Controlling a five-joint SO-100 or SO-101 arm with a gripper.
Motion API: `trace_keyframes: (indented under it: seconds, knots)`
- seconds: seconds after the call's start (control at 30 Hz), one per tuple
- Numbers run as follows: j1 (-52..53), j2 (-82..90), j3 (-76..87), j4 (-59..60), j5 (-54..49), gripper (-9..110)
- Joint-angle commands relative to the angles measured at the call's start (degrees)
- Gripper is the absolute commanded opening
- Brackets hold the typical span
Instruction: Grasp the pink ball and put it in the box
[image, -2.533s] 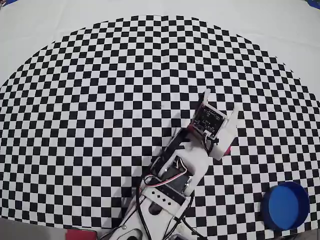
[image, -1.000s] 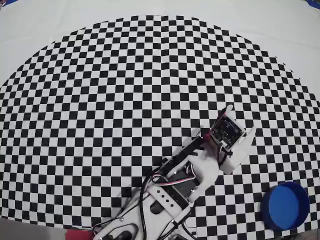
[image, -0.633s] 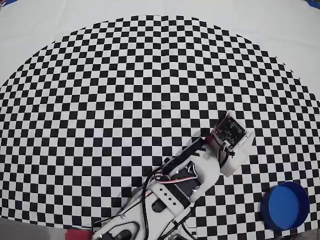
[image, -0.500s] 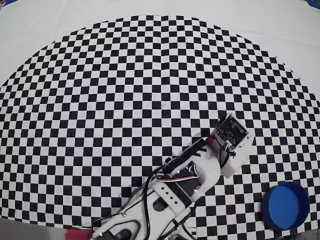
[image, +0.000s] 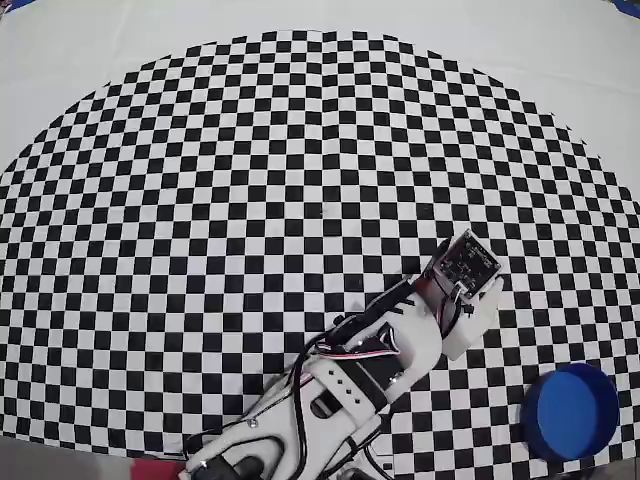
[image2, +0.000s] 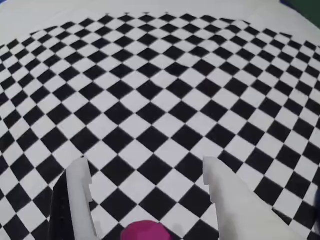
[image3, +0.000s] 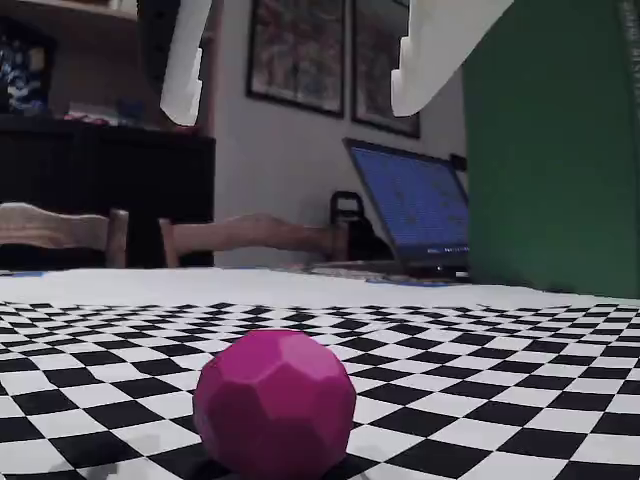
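Note:
The pink ball (image3: 275, 403) rests on the checkered mat (image3: 480, 400). My gripper (image3: 295, 110) hangs open above it, not touching. In the wrist view the pink ball (image2: 145, 231) shows at the bottom edge, between the two white fingers (image2: 80, 195) of my gripper (image2: 145, 165) and near their base, with a gap on each side. In the overhead view the ball is hidden under the arm (image: 400, 340). The box (image: 570, 411), a round blue container, sits at the lower right, a few squares to the right of the arm's head.
The checkered mat (image: 250, 200) covers most of the white table (image: 560, 60). A pink-red block (image: 150, 470) peeks in at the bottom edge beside the arm's base. A laptop (image3: 420, 210) and a green panel (image3: 550, 150) stand beyond the table.
In the overhead view the arm's head has swung right and down toward the box. The pink edge beside the gripper 2.5 s ago is now hidden under it.

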Motion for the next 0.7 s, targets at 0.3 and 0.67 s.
trace_keyframes:
  seconds: [0.3, 0.67]
  knots:
    - [-0.3, -1.3, 0.4, -0.9, 3.3, 31]
    - [-0.1, -4.9, 0.4, -1.1, 3.6, 31]
